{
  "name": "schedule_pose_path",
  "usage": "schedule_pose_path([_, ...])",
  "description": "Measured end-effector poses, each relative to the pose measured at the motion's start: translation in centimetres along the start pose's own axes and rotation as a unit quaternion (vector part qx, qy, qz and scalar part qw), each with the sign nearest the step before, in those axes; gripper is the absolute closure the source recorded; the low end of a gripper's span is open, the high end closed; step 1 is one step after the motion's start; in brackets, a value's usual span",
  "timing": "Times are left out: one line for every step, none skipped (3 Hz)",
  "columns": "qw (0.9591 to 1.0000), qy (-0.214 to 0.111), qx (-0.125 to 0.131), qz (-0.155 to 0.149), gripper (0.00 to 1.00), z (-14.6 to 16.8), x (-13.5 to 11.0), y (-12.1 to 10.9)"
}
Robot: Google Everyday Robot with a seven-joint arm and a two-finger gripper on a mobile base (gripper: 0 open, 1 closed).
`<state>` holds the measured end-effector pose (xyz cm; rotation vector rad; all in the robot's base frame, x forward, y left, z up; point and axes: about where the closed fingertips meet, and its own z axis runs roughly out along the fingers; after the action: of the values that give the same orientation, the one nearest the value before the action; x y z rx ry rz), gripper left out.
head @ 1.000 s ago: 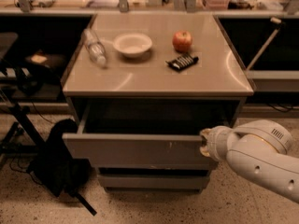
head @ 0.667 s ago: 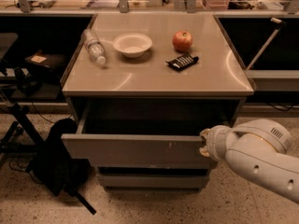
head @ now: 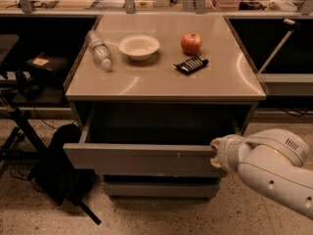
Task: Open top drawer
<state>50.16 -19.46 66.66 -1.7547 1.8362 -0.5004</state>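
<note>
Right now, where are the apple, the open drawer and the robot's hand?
apple [head: 191,43]: camera view, middle of its red skin.
top drawer [head: 137,159]: camera view, middle of its grey front.
gripper [head: 215,154]: camera view, its tip at the drawer front's right end.

Arm [head: 276,175]: white and smooth-shelled; it enters from the lower right edge and reaches leftward, rising slightly toward its tip.
Wrist [head: 234,152]: a pale collar narrowing from the bulky forearm, pointing left.
Gripper [head: 214,155]: at the arm's left tip, right up against the right end of the top drawer [head: 142,158] front, largely hidden by the wrist.
Shell details: a small patch of vent slots near the top, and two dark dots lower down.
</note>
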Motion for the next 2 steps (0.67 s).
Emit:
schedule_pose_path([1.0000,0.002,0.002,0.000,1.00,-0.39,0.08,0.42])
schedule_pose_path([1.0000,0.002,0.002,0.000,1.00,-0.42,-0.03,0.42])
